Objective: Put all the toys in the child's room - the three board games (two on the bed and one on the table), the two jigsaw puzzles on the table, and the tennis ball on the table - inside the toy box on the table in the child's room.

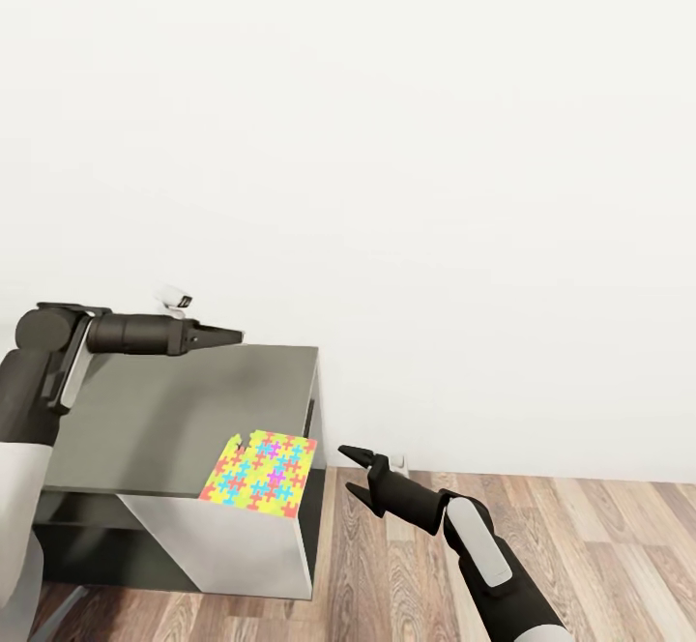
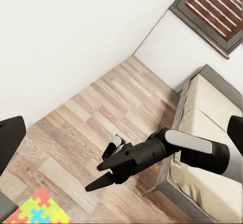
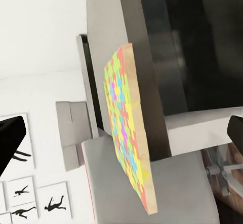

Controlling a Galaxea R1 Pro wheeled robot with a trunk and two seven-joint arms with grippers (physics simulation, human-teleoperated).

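Head view: one jigsaw puzzle (image 1: 259, 474) lies at the counter's (image 1: 184, 410) front right corner (looks thin, stiff, light; best pinched by its overhanging edge). Right claw (image 1: 350, 473) spread beside it; left claw (image 1: 232, 336) also spread above the counter

The head camera looks down over the table (image 1: 174, 410) corner toward a white wall; both wrist cameras seemingly share its jigsaw puzzle (image 1: 259, 474), the right closest.
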